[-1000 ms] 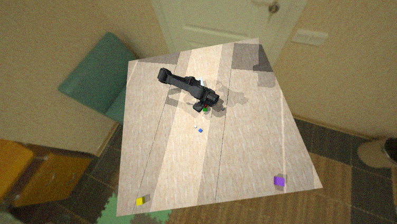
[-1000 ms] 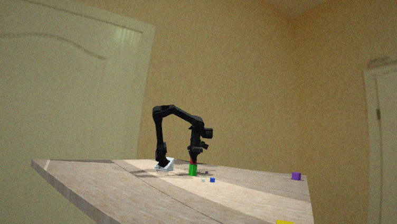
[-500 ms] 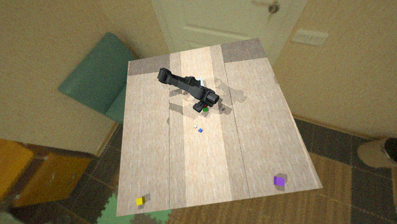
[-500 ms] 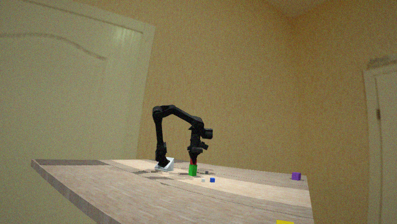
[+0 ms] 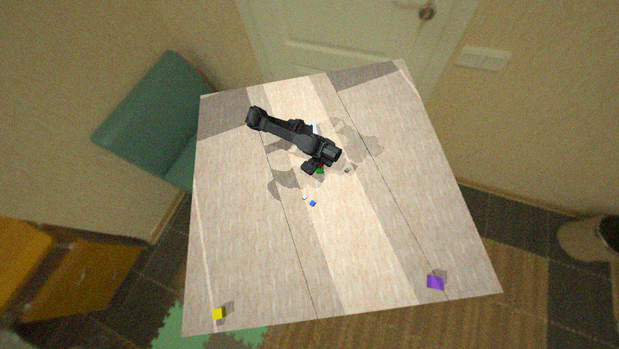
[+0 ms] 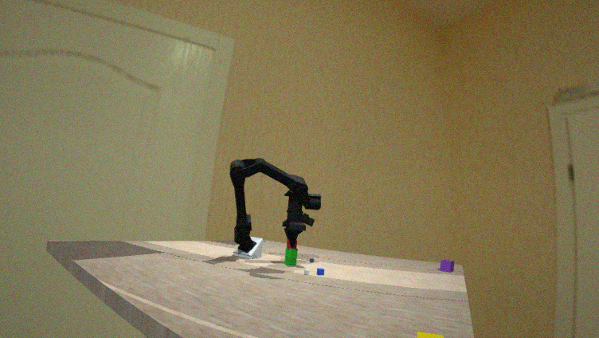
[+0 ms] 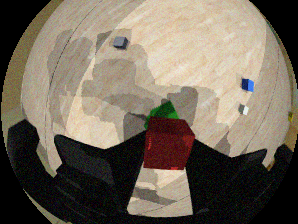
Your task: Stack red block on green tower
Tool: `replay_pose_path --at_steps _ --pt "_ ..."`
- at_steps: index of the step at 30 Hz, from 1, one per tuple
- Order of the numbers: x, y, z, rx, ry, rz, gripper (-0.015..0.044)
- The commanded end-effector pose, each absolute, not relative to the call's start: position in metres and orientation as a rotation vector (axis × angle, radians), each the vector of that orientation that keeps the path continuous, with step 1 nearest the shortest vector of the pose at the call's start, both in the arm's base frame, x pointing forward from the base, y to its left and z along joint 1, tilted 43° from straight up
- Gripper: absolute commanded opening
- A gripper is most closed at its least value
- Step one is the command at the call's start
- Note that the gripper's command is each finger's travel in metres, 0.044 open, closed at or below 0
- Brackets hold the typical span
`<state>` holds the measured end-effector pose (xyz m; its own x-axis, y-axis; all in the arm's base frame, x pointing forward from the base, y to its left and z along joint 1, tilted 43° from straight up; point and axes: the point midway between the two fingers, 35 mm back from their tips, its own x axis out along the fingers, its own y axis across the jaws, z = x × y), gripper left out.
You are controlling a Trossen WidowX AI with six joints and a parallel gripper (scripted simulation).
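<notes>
Two small cubes sit nearest us at the front corners of the table (image 5: 242, 268): a yellow cube (image 5: 218, 313) on one side and a purple cube (image 5: 435, 281) on the other, well apart from everything else. Farther in, toward the middle of the wooden top, we find a blue cube (image 5: 312, 202) with a tiny white cube (image 5: 304, 197) just beside it. Beyond those stands the green tower (image 6: 290, 256), upright, and directly over it we see the red block (image 6: 291, 244) — pinched between the fingers of the gripper (image 6: 291, 241), which points straight down from the bent black arm (image 6: 268, 170). The fingers stand partway closed, pressed against the block's two sides, so we take the claw to be gripping the red block. From the side view the red block's underside seems to meet the tower's top, though at this size we cannot tell for certain whether the two touch or a sliver of gap remains. Through the wrist view the red block (image 7: 169, 144) fills the space between the dark fingers, with a corner of green (image 7: 162, 111) peeking out behind it. A small grey cube (image 5: 346, 169) lies near the tower, off to one side. Farthest back we see the arm's pale base mount (image 6: 250, 247) — bolted near the table's rear edge.
</notes>
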<state>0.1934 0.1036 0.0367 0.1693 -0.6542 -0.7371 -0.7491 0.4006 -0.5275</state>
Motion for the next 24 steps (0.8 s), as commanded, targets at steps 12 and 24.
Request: replay_pose_path --at_steps 12,24 --pt "0.1934 0.1036 0.0367 -1.3 1.531 0.106 0.044" --pt "0.1934 0.1036 0.0367 -1.3 1.531 0.106 0.044"
